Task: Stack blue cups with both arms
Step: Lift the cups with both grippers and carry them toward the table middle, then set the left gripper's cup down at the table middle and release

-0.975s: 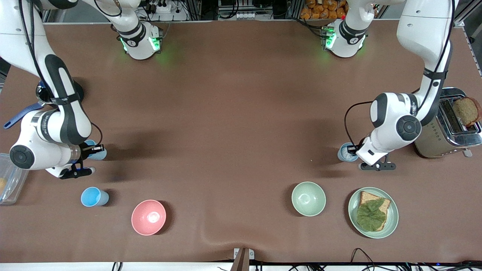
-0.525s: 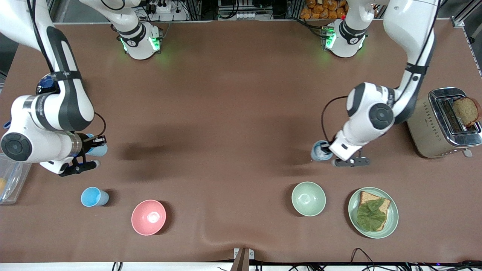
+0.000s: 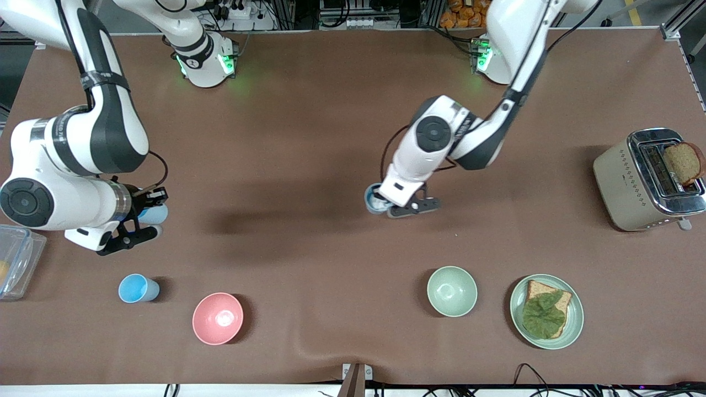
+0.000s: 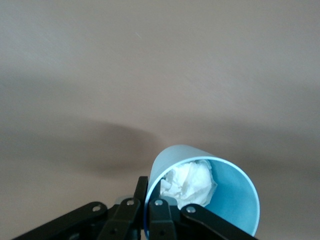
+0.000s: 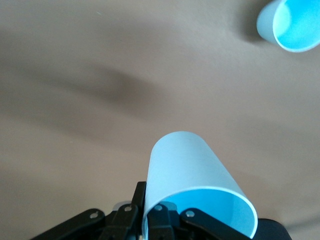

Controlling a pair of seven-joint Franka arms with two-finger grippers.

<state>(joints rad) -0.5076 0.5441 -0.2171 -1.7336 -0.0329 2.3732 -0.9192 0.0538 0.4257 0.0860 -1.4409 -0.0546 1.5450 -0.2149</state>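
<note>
My left gripper (image 3: 387, 204) is shut on the rim of a blue cup (image 3: 374, 199) with a whitish wad inside, held over the middle of the table. The left wrist view shows that cup (image 4: 227, 200) with its rim pinched in the gripper (image 4: 149, 194). My right gripper (image 3: 144, 218) is shut on the rim of a second blue cup (image 3: 154, 213), held over the right arm's end of the table. It shows in the right wrist view (image 5: 192, 175), in the gripper (image 5: 145, 196). A third blue cup (image 3: 137, 288) stands on the table nearer the front camera; it also shows in the right wrist view (image 5: 289, 24).
A pink bowl (image 3: 217, 318) sits beside the standing cup. A pale green bowl (image 3: 452, 290) and a plate (image 3: 573, 325) with bread and a leaf lie toward the left arm's end. A toaster (image 3: 634, 187) holds a bread slice. A clear container (image 3: 16, 259) sits at the table's edge.
My left arm has carried its cup from near the toaster toward the middle of the table. My right arm has shifted slightly toward the middle with its cup.
</note>
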